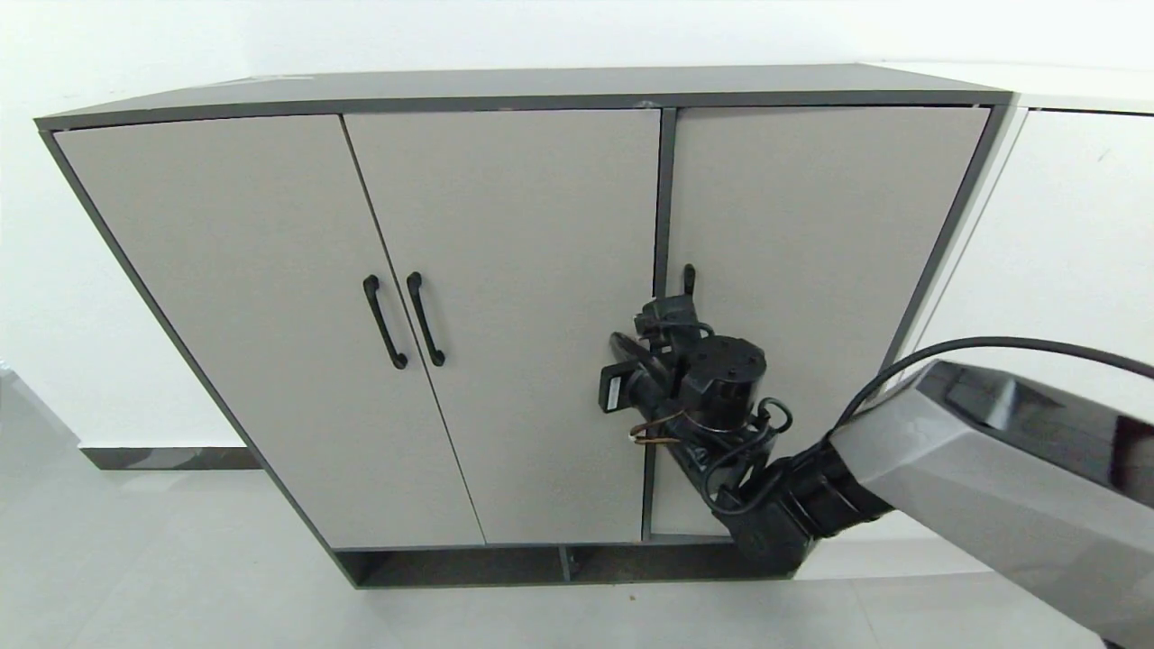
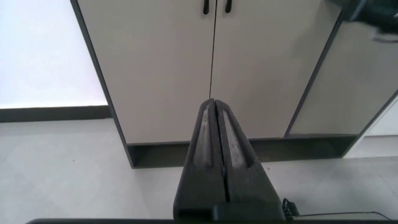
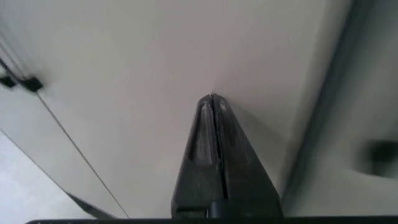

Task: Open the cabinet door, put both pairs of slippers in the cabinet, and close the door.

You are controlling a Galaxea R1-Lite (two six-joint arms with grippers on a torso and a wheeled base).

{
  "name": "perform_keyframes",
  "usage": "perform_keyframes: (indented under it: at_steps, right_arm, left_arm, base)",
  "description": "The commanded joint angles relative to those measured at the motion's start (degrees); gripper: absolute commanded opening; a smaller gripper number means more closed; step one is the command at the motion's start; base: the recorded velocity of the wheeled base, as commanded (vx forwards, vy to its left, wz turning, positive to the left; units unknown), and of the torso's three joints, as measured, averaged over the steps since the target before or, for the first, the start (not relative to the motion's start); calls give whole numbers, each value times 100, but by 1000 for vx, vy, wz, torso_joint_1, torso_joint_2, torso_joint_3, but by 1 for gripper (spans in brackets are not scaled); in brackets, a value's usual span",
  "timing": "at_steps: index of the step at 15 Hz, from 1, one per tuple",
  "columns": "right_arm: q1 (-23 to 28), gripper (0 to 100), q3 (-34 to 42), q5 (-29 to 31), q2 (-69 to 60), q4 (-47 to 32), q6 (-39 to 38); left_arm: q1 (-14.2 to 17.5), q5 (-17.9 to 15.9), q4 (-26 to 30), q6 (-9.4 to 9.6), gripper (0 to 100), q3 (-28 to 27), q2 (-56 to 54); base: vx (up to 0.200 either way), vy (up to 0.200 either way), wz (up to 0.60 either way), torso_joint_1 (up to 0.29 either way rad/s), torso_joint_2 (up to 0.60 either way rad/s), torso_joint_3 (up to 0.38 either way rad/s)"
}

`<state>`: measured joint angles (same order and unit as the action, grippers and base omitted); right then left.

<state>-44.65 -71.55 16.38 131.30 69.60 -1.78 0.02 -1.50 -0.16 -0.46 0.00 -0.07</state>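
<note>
two closed hands, left hand (image 2: 212,106), right hand (image 3: 212,102) at cabinet door (image 1: 532,315), nearby handle (image 1: 689,276) half hidden

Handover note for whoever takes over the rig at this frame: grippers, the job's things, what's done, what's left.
Left gripper: shut, empty, off from the cabinet, facing its lower part.
Right gripper: shut, empty, tip at the middle door near its right edge; contact unclear. The right door's handle is just beside it.
Done: nothing; all three doors look closed.
Left: open a door, put both pairs of slippers in, close it.
</note>
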Motion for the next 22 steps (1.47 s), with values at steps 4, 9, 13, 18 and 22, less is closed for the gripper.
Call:
perform_keyframes:
  at_steps: [4, 9, 13, 18, 22]
  right_arm:
    - [-369, 0, 4096, 1139, -4904, -1238, 310]
    - [3349, 0, 6601, 1104, -7752, -1836, 266]
    - [3710, 0, 7120, 1113, -9685, -3963, 363]
    - [3692, 0, 7155, 576, -11856, -6204, 327]
    - [3727, 0, 7076, 691, -12586, -6854, 301]
  left_arm:
    - [6, -8, -2, 29, 0, 0, 7]
    - [6, -8, -2, 29, 0, 0, 7]
    - [6, -8, -2, 29, 0, 0, 7]
    - [6, -8, -2, 38, 0, 0, 7]
    - [6, -8, -2, 38, 0, 0, 7]
  base:
    - [0, 0, 0, 0, 0, 0]
    - [0, 0, 0, 0, 0, 0]
    - [0, 0, 0, 0, 0, 0]
    - [0, 0, 0, 0, 0, 0]
    - [0, 0, 0, 0, 0, 0]
